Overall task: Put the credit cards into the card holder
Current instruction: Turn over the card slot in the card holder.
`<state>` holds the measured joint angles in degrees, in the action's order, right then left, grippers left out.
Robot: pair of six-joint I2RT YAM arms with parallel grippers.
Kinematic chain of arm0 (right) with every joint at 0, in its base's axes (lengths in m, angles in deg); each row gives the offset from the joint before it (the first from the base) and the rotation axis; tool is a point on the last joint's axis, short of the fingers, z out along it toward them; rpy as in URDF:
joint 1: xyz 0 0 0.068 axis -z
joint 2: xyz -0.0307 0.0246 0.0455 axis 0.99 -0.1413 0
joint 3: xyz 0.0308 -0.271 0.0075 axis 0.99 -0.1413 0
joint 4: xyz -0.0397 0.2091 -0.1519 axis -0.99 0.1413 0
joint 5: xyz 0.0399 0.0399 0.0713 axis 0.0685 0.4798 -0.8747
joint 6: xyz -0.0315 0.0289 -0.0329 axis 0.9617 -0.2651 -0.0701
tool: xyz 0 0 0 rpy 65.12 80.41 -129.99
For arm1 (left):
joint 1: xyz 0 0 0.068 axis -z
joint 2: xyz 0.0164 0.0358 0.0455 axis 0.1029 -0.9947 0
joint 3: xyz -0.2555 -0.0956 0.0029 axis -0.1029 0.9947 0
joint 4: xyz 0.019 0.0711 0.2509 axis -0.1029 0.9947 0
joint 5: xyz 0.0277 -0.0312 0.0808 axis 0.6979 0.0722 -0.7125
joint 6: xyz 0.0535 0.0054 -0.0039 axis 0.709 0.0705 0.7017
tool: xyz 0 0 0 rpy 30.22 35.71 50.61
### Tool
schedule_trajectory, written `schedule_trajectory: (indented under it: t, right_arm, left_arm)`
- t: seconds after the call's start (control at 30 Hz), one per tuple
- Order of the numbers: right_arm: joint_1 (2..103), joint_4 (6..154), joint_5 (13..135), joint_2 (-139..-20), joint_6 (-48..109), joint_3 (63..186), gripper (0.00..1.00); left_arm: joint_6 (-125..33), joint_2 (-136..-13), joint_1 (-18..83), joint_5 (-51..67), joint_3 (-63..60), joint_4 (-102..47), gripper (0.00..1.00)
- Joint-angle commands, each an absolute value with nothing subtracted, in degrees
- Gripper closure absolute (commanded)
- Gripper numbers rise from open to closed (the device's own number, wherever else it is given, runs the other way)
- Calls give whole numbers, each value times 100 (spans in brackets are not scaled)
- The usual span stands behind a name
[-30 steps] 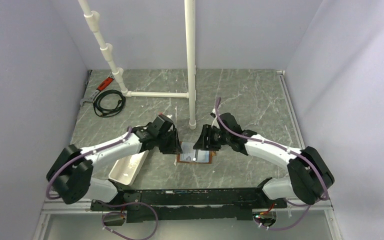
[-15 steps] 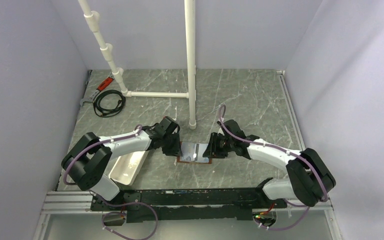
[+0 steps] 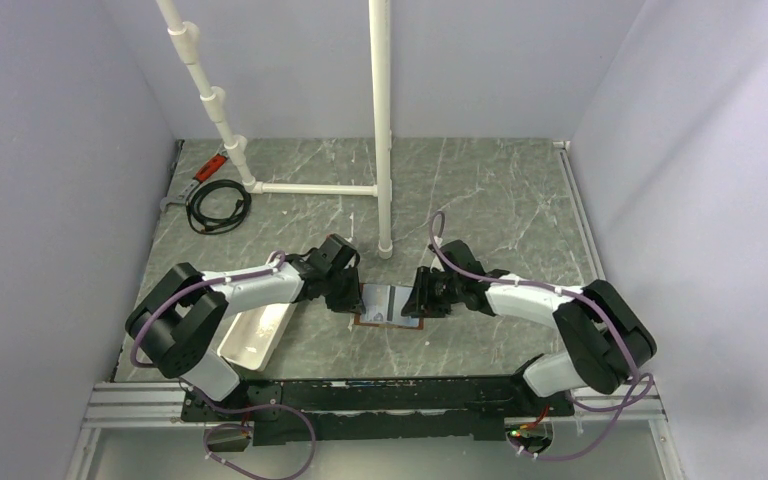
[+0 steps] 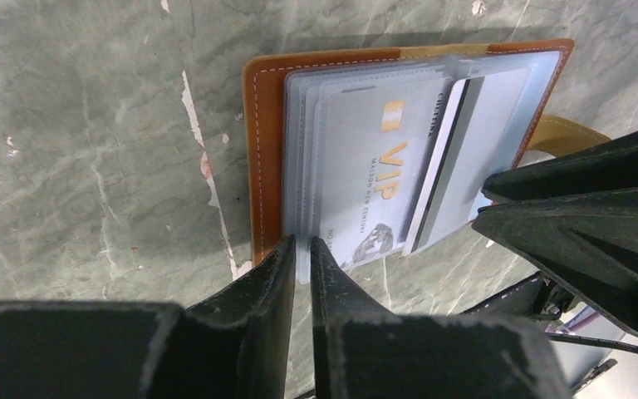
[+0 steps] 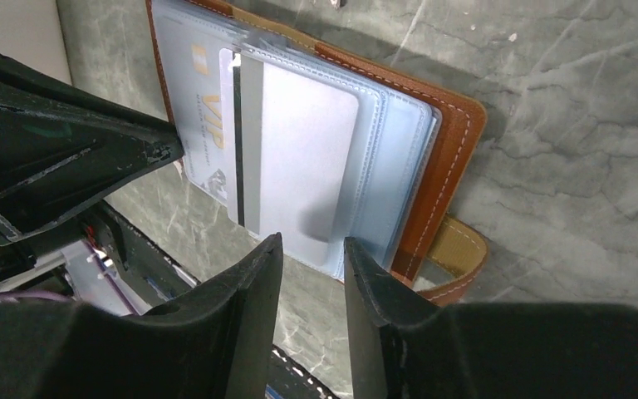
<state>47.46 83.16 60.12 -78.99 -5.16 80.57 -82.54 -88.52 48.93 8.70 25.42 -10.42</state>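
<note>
Here, starting at the left, a long white tray (image 3: 252,340) lies beside the left arm. The left gripper (image 4: 302,251) has its fingers drawn almost together, tips down on the near edge of the clear plastic sleeves (image 4: 301,133); I cannot tell whether a leaf is nipped between them. The card holder (image 4: 263,150) lies open and flat on the marbled table (image 4: 91,166) between the two grippers, with its brown stitched border showing around the sleeves. A pale VIP card (image 4: 370,158) sits inside a sleeve. Overlapping it on the right gripper's side, a grey card with a black stripe (image 5: 307,141) lies askew, seemingly only part-way into a pocket. The right gripper (image 5: 311,259) is parted a little and grips nothing, with its tips at that card's near edge. The cards look light, stiff and slick, and too thin to lift off a flat surface, so pushing on an edge or pinching an overhanging corner seems best. The sleeves are floppy and likely to buckle or drag the light holder along unless the other gripper pins it.
</note>
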Motion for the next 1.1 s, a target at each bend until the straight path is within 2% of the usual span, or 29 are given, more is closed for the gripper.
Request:
schedule_trajectory:
  t: [0.0, 0.43, 0.73, 1.07]
  right_arm:
    - [4760, 7774, 5795, -8057, -513, 8105, 63]
    - [4760, 6865, 5086, -8257, -859, 8083, 52]
    - [4756, 6162, 4649, -8051, -1194, 7990, 51]
    - [4751, 6523, 4780, -7983, -1072, 8045, 51]
  left_arm:
    - [-8363, -9004, 4891, 945, 2696, -1247, 84]
    - [-8371, -8983, 4889, 971, 2765, -1307, 85]
    - [-8370, -8920, 4893, 968, 2782, -1326, 85]
    - [-8270, -8761, 4890, 1096, 2614, -1206, 84]
